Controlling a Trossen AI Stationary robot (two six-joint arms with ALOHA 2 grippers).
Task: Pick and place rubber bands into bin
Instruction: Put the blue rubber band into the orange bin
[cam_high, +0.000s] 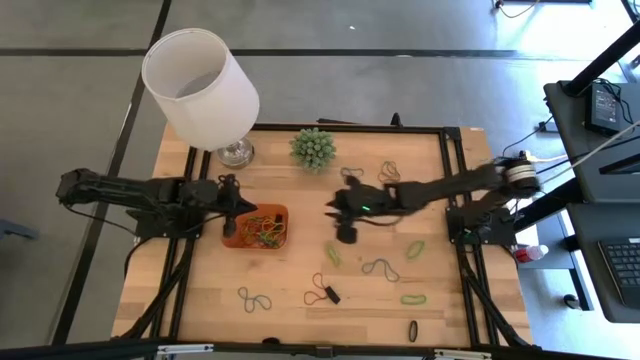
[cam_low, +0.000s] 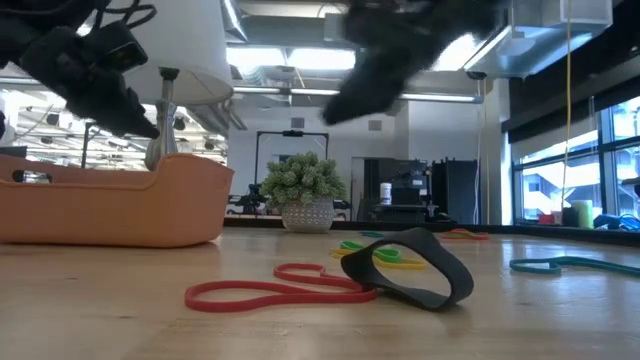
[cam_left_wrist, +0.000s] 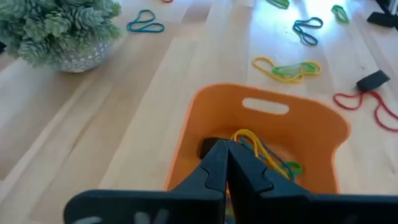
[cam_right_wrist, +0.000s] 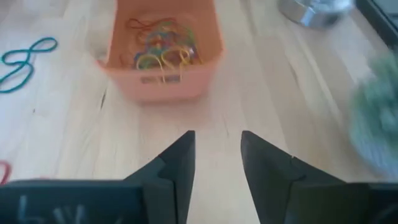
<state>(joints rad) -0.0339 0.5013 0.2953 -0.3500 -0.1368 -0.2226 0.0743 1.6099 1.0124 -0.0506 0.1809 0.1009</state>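
Observation:
The orange bin (cam_high: 284, 214) sits left of the table's middle with a tangle of rubber bands (cam_high: 262, 229) inside. My left gripper (cam_left_wrist: 227, 148) hovers shut over the bin's left end (cam_high: 232, 240), touching nothing. My right gripper (cam_right_wrist: 217, 144) stands open and empty above bare wood, right of the bin (cam_right_wrist: 163, 79), its fingers pointing toward it. Loose rubber bands lie on the table: green ones (cam_high: 332, 253) (cam_high: 414, 248), a dark one (cam_high: 380, 268), a red one (cam_high: 320, 292), a teal one (cam_high: 254, 298) and a black one (cam_low: 410, 268).
A lamp with a large white shade (cam_high: 200, 85) stands at the table's far left, its base (cam_high: 236, 152) just beyond the bin. A spiky green plant in a pot (cam_high: 313, 148) sits at the far edge. More bands (cam_high: 388, 170) lie at the far right.

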